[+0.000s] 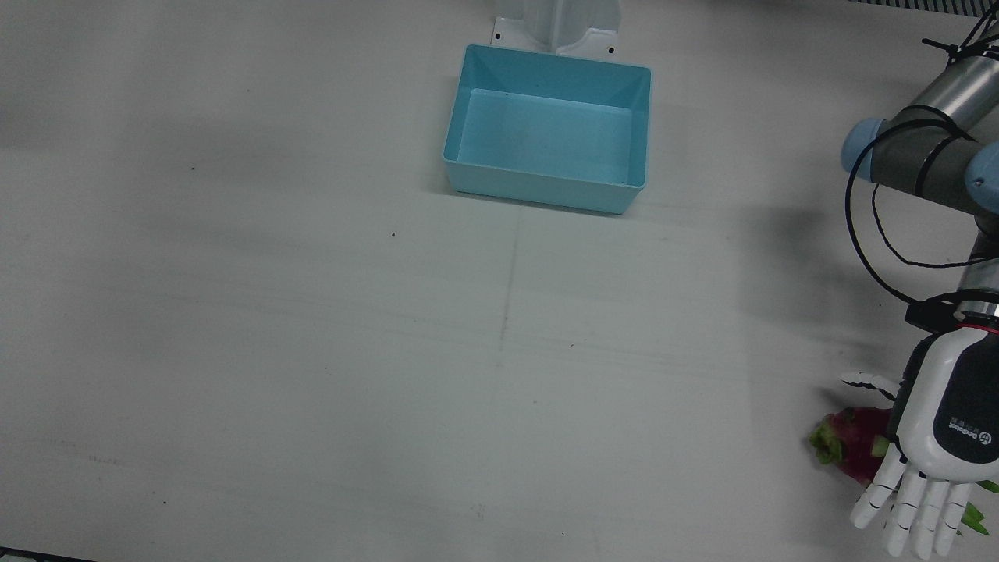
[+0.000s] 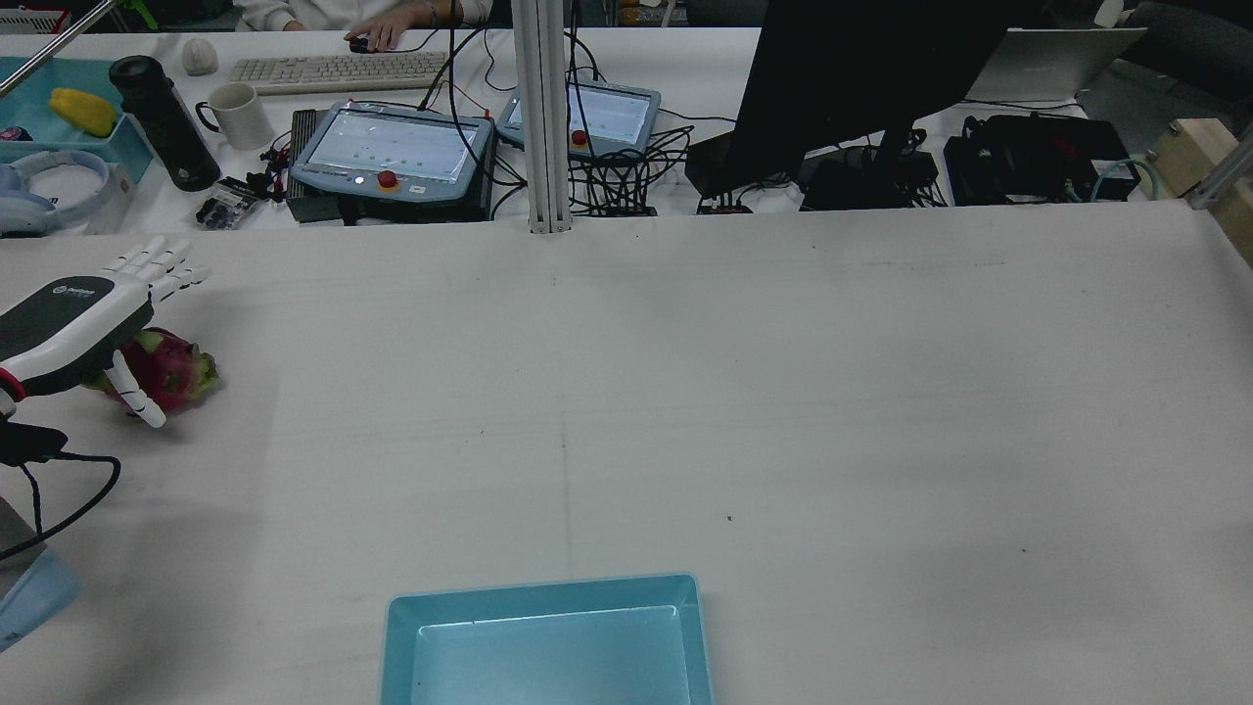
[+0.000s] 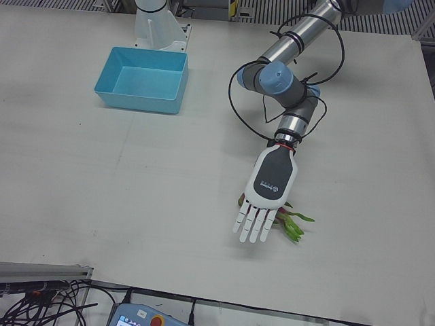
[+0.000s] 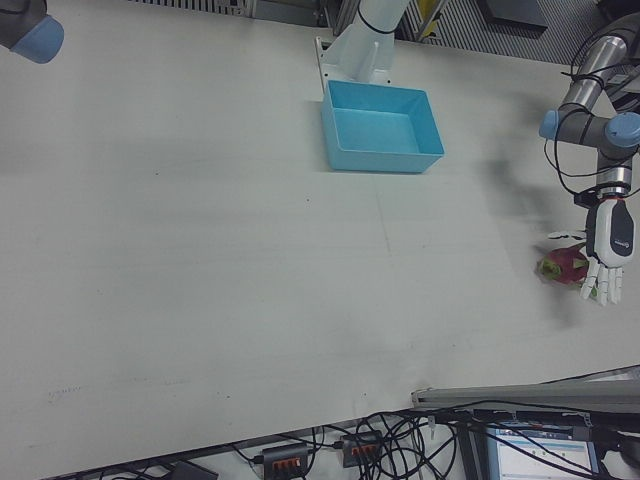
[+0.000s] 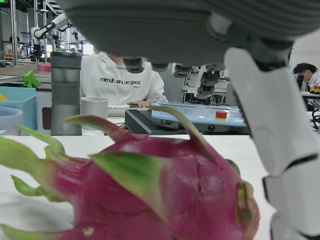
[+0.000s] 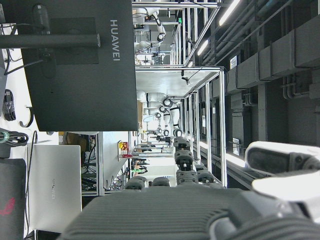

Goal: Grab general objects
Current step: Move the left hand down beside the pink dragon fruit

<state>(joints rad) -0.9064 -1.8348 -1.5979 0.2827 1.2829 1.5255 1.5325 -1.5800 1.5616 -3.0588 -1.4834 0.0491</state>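
While the dragon fruit (image 2: 168,369) lies on the table (image 2: 685,392) far from the blue bin (image 2: 548,641), the left hand (image 2: 83,318) is low beside it, fingers spread and empty, apparently positioned to close in and grasp.

A robotics lab: teach pendants (image 2: 392,147), a monitor (image 2: 852,78) and cabling crowd the desk (image 2: 685,59) behind the white worktable (image 2: 783,392)

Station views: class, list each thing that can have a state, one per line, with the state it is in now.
Left hand: open, fingers spread, palm down beside the fruit.
Dragon fruit: lying on the table, not yet gripped.
Blue bin: upright, empty.
Right hand: fingers apart, holding nothing.
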